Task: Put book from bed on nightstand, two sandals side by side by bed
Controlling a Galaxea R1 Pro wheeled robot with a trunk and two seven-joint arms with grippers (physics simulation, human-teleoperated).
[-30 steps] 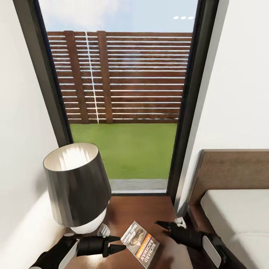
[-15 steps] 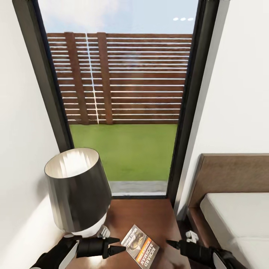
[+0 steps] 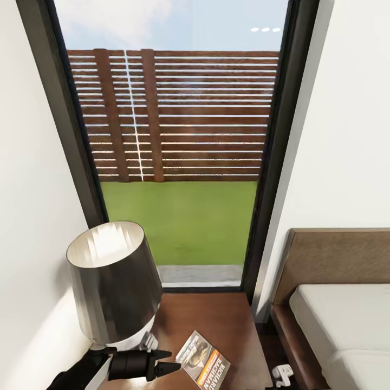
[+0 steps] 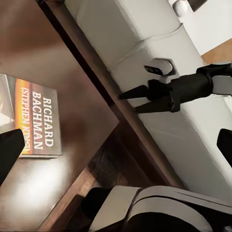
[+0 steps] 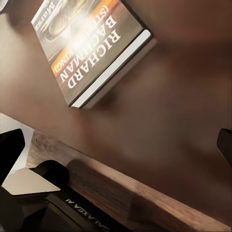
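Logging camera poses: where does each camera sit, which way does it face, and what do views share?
Head view: on the head, facing forward-down at window, lamp, nightstand, bed; left pincer low.
Left wrist view: on the left arm, looking past the nightstand edge to the bed; right pincer ahead.
Right wrist view: on the right arm, looking onto the nightstand top; its fingers at the edges.
Shared: all three show the book.

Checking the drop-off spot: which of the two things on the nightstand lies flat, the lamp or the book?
The book lies flat, cover up, near the nightstand front edge; the lamp stands upright beside it.
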